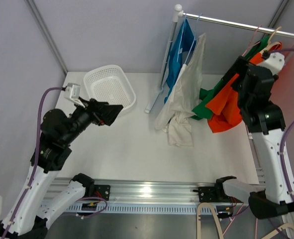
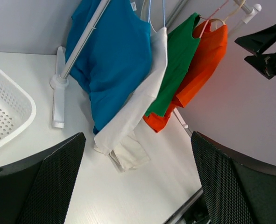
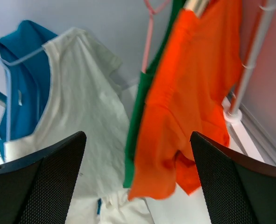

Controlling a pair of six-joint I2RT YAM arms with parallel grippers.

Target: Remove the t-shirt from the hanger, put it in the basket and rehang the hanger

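The orange t-shirt (image 3: 189, 93) hangs on its hanger (image 3: 197, 5) at the right-hand end of the rail (image 1: 236, 23), its hem drooping to the table (image 1: 137, 149); just beside it on the left hangs a green shirt (image 1: 206, 97) on a pink hanger (image 3: 149, 28), the two overlapping; further left come a white shirt (image 1: 184, 94), whose lower part lies crumpled on the tabletop, and a blue one (image 1: 179, 55) at the rail's left post. The right gripper (image 3: 138, 135) is raised near the orange shirt, facing it but apart from the cloth; its two fingers are spread wide and there is nothing between them. The left gripper (image 1: 109, 113) is well apart from the rack, held above the table just beside a white perforated basket (image 1: 103, 69) and pointed towards the clothes; its jaws too stand wide apart and hold nothing. The rack's white foot (image 2: 58, 93) rests on the table between the basket and the shirts.
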